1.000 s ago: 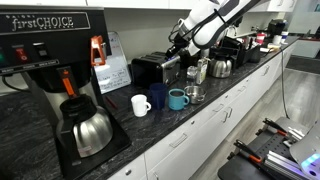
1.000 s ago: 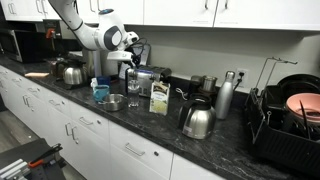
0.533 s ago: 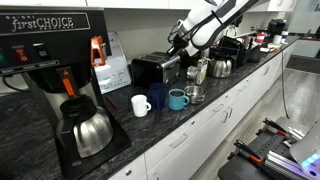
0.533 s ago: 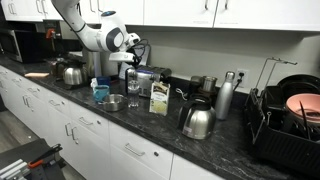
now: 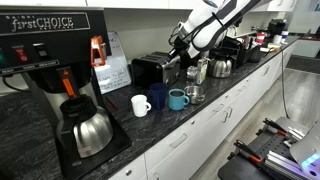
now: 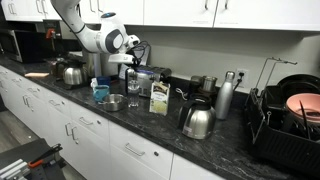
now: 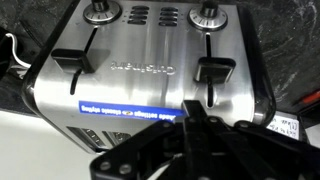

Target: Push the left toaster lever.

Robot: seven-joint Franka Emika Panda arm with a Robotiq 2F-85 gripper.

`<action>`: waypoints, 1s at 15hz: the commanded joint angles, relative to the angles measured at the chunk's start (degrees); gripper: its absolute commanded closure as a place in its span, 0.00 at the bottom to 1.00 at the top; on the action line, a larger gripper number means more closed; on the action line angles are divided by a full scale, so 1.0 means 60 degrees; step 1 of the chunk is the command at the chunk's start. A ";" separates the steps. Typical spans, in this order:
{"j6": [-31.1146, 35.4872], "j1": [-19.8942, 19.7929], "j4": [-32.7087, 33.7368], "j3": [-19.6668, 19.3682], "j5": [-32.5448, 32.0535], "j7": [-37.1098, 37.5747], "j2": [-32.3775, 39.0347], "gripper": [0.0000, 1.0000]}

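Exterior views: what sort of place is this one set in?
Probably an office break-room kitchen: a long dark counter over white cabinets, a commercial coffee brewer, a toaster and mugs, plus a dish rack.

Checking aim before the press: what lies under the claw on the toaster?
In the wrist view the claw hangs over the toaster's chrome panel, beside a blue label and near one black lever; the other lever sits clear. The panel beneath the claw itself is hidden.
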 commanded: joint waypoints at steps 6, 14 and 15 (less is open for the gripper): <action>0.0076 -0.0052 -0.0259 0.0117 -0.0003 -0.0087 -0.0020 1.00; 0.0130 0.0027 -0.0196 0.0148 -0.0085 -0.0034 0.0139 1.00; 0.0153 0.0062 -0.0156 0.0102 -0.0130 0.0021 0.0202 1.00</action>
